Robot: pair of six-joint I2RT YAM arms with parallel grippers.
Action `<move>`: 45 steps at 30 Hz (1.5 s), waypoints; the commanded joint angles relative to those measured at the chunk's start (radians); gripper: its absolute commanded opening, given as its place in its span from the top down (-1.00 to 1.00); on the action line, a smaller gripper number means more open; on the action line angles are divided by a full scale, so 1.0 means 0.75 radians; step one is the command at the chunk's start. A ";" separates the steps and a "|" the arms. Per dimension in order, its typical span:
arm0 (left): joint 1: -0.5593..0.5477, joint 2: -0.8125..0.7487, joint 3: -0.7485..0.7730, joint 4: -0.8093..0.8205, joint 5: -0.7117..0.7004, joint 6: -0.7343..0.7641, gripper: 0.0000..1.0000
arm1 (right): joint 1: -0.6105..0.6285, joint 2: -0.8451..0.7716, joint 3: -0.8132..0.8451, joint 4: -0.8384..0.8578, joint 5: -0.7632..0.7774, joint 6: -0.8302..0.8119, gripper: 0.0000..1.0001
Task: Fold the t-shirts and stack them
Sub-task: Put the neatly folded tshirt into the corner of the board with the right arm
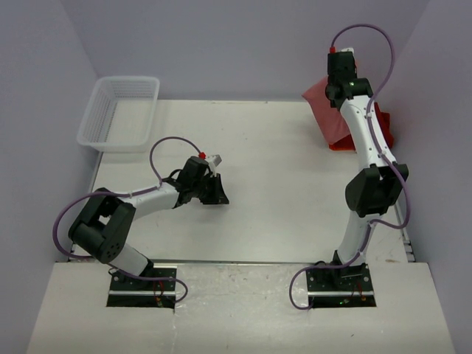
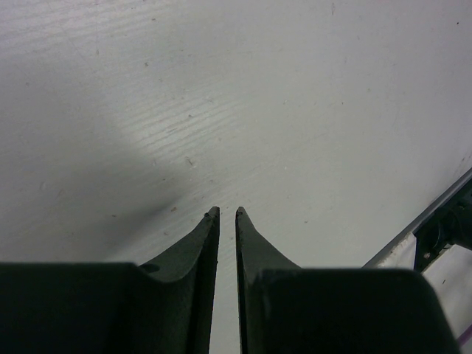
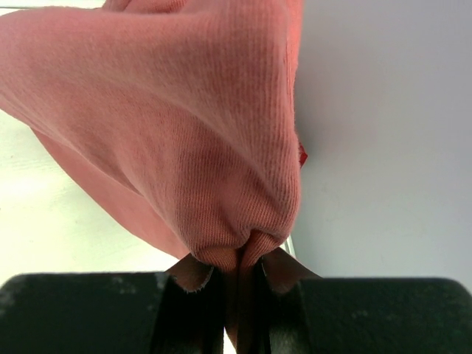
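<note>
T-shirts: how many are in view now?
2. A faded salmon-red cloth t-shirt hangs pinched in the right gripper at far right; a brighter red cloth t-shirt lies beneath it. Others may be hidden underneath.

White table (image 1: 280,184) with basket (image 1: 118,112), red t-shirts (image 1: 341,144)

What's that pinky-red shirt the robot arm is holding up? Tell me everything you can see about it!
The salmon-red t-shirt is soft, faded cloth with a fine ribbed knit. It isn't folded: it hangs bunched and draped, held up over the far right corner of the table. The right gripper is shut on a gathered pinch of it, squeezed between both fingers. Its lower end drops toward brighter red cloth lying there. I cannot tell whether they touch.
</note>
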 commanded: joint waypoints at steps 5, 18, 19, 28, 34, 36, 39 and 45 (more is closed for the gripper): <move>-0.010 0.001 -0.012 0.017 0.017 0.039 0.70 | -0.043 0.031 0.034 0.050 0.014 0.030 1.00; -0.010 -0.069 -0.066 0.028 0.024 0.014 0.70 | -0.155 0.293 0.250 0.058 0.045 0.030 1.00; -0.012 -0.067 -0.070 0.028 0.028 0.012 0.70 | -0.198 0.334 0.285 0.060 0.051 0.023 1.00; -0.021 -0.038 -0.100 0.038 0.048 0.012 0.70 | -0.264 0.451 0.314 0.097 0.075 0.019 1.00; -0.029 -0.034 -0.113 0.038 0.052 0.016 0.70 | -0.288 0.526 0.350 0.132 0.065 -0.017 1.00; -0.035 -0.036 -0.119 0.038 0.052 0.014 0.70 | -0.294 0.555 0.361 0.144 0.077 -0.032 1.00; -0.037 -0.040 -0.133 0.038 0.052 0.018 0.70 | -0.307 0.598 0.373 0.148 0.085 -0.042 1.00; -0.039 -0.040 -0.141 0.038 0.054 0.018 0.70 | -0.327 0.675 0.404 0.150 0.106 -0.040 1.00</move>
